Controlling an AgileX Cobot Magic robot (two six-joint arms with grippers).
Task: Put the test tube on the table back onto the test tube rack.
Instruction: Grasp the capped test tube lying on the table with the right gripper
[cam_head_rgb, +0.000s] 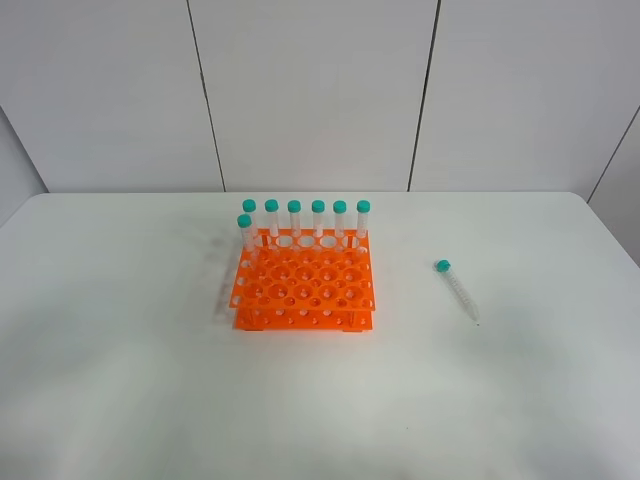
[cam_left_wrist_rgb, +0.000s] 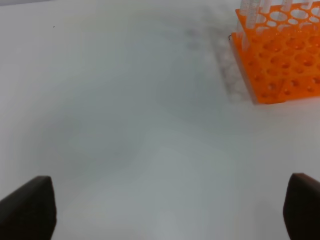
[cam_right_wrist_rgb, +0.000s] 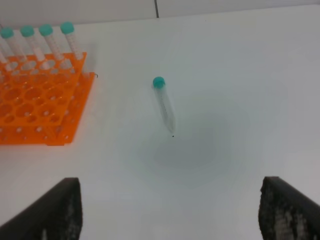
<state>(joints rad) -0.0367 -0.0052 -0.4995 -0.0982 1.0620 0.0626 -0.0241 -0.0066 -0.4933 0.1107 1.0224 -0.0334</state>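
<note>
Looking down from the high camera, the white table (cam_head_rgb: 120, 380) carries the orange test tube rack (cam_head_rgb: 305, 295) near its middle. Seven capped tubes (cam_head_rgb: 318, 220) stand upright in the rack: six along the far row and one more in the next row, at the left end. The test tube (cam_head_rgb: 457, 290) lies flat on the table, well apart from the rack on its right side. Its teal cap points to the far edge, and its conical tip points to the near edge and a little to the right. Behind the table is a pale panelled wall (cam_head_rgb: 310, 90).

On the left wrist view, the left gripper (cam_left_wrist_rgb: 170, 210) hangs over bare table. Its dark fingers (cam_left_wrist_rgb: 30, 210) are spread wide and released, with nothing between them. One corner of the rack shows ahead, apart from the gripper.

On the right wrist view, the right gripper (cam_right_wrist_rgb: 170, 210) is also spread wide and grasps nothing. The test tube lies on the table ahead of it, in line with the gap between the fingers (cam_right_wrist_rgb: 50, 210), and is not touched. The rack stands to one side of the tube, apart from it, and four of the capped tubes show there.
</note>
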